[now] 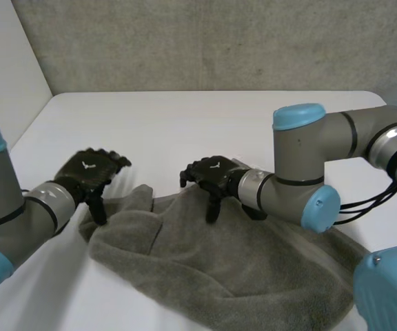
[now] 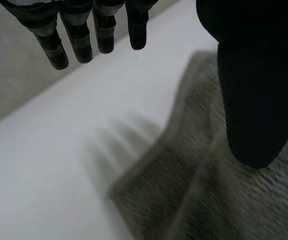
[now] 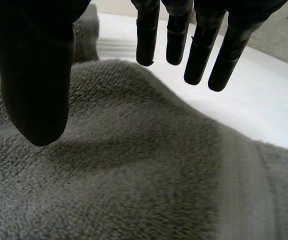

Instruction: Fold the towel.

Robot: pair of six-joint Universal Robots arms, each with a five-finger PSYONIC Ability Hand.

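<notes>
The rumpled grey terry towel (image 1: pixel 212 262) lies on the white table (image 1: pixel 185 124), spreading toward 5 o'clock from the black left hand (image 1: pixel 88 172) and 6 o'clock from the black right hand (image 1: pixel 209 174). Both hands have straight fingers and thumbs held apart, above the towel's far edge.

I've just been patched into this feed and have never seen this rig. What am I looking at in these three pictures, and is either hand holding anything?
It is a two-armed robot at a white table, each arm ending in a black hand. The wide picture comes from a camera between and behind the arms, looking down: left hand, right hand. The other two come from cameras on the wrists, looking along each palm. A grey towel lies rumpled on the table. Both hands are at its far edge, fingers straight, thumbs pointing down at the cloth. Neither grips it.
</notes>
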